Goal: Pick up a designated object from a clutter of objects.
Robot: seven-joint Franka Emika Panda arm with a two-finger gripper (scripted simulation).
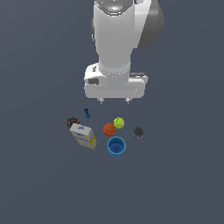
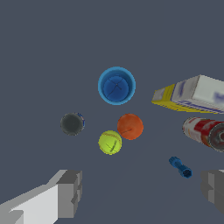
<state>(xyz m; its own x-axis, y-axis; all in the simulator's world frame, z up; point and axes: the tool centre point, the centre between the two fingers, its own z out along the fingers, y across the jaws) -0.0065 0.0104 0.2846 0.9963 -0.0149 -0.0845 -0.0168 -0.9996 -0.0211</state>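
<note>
The designated object is a small yellow-green tennis ball [image 1: 118,123] [image 2: 110,142] with a thin curved seam, resting on the dark floor. It touches or nearly touches the orange-red ball [image 1: 109,129] [image 2: 130,126]. My gripper [image 1: 114,101] [image 2: 142,192] hangs well above the clutter, open, with nothing between its fingers [image 2: 69,193]. The tennis ball lies below the gap between the fingers, slightly off toward one of them in the wrist view.
Around the balls lie a blue cup [image 1: 116,146] [image 2: 116,85], a white-and-yellow box [image 1: 84,135] [image 2: 192,95], a dark can [image 1: 71,122] [image 2: 206,132], a dark grey round thing [image 1: 138,131] [image 2: 72,124] and a tiny blue piece [image 1: 87,113] [image 2: 180,167].
</note>
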